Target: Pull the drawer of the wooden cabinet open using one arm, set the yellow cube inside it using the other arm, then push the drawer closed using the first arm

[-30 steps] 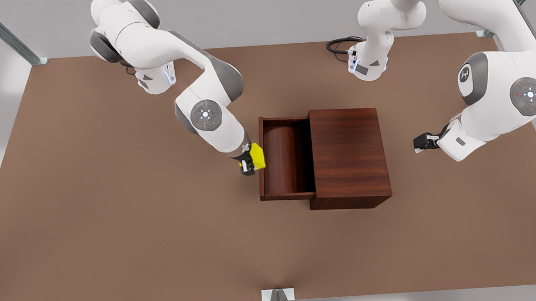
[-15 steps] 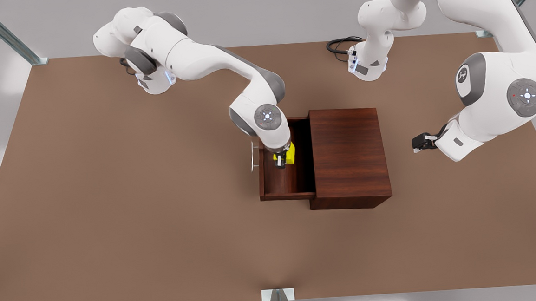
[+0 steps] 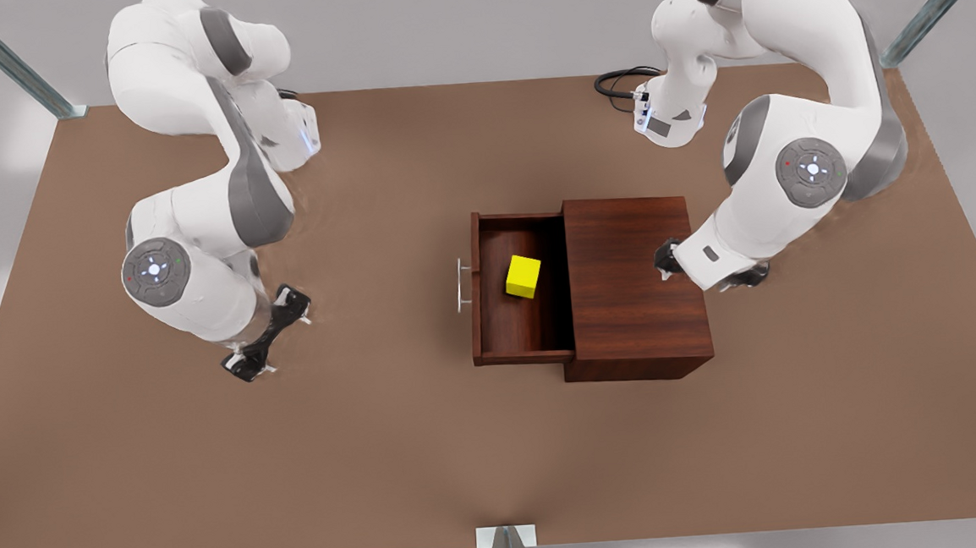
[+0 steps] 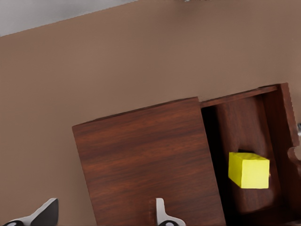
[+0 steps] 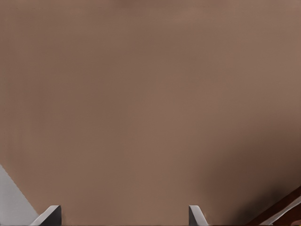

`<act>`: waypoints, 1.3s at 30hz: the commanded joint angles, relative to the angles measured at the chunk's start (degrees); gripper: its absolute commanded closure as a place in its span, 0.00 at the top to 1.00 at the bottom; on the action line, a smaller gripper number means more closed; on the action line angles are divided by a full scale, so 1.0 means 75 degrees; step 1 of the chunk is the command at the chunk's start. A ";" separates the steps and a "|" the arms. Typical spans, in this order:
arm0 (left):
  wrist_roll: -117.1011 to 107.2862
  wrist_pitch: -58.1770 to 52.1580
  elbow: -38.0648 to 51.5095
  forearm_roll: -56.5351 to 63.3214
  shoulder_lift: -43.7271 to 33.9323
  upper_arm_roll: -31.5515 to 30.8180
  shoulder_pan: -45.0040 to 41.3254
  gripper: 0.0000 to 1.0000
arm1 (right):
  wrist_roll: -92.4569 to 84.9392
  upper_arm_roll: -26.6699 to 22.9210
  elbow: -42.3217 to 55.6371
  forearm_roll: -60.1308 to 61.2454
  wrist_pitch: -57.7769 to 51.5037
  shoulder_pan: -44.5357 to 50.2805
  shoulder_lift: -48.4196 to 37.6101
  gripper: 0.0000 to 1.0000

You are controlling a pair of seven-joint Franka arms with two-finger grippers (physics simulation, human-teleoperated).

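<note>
The yellow cube rests on the floor of the drawer, free of both grippers. The drawer stands pulled out of the wooden cabinet toward the front view's left, its silver bar handle on the outer panel. My left gripper hovers open over the cabinet's top, near the edge at the front view's right. My right gripper hangs open over bare table well off to the front view's left of the drawer, holding nothing.
The brown table stretches wide around the cabinet. A black cable loops by an arm base at the back. A metal bracket sits at the front edge, and frame posts stand at the back corners.
The right gripper let go of the cube in the drawer and withdrew toward the front view's left. The left gripper moved from beside the cabinet to over its top.
</note>
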 commanded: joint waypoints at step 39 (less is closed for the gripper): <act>-0.8807 0.4037 0.1224 0.1862 0.4232 0.0242 -0.4444 1.00 | -1.8893 -0.0475 -0.3702 -0.0609 0.1169 -0.1548 -0.1959 1.00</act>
